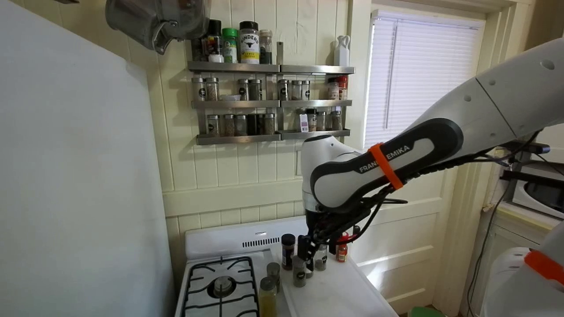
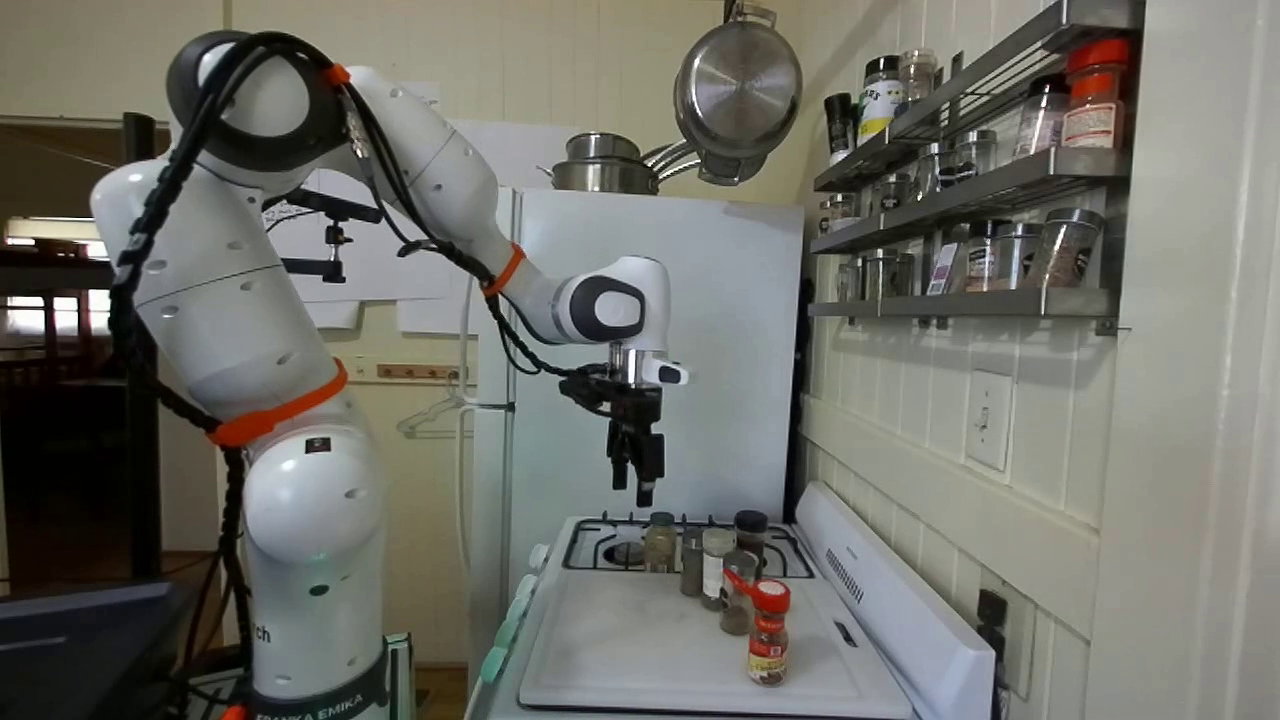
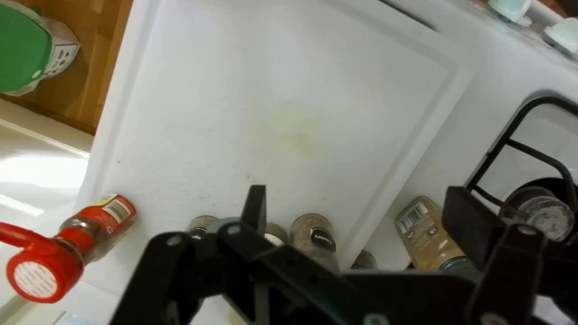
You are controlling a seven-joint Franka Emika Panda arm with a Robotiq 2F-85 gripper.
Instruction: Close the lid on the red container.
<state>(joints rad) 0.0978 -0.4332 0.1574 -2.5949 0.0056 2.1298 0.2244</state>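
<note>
The red container [image 2: 768, 640], a small jar with a red cap, stands upright on the white stovetop cover [image 2: 620, 650]. Its lid flap [image 2: 738, 582] sticks out sideways, open. In the wrist view the red container [image 3: 97, 223] is at the lower left, with its lid flap [image 3: 18, 235] pointing left. In an exterior view the red container [image 1: 342, 252] is partly behind the arm's cables. My gripper [image 2: 633, 482] points down above the stove, apart from the red container. In the wrist view its fingers [image 3: 361, 214] are wide apart with nothing held; the container is outside them.
Several spice bottles stand near the red container, including a clear jar [image 2: 738, 612], a dark-capped bottle [image 1: 287, 252] and a yellow bottle [image 3: 426, 232]. A burner grate [image 1: 220, 281] is beside the cover. The stove's back panel [image 2: 890, 580] and wall shelves [image 2: 980, 200] are behind.
</note>
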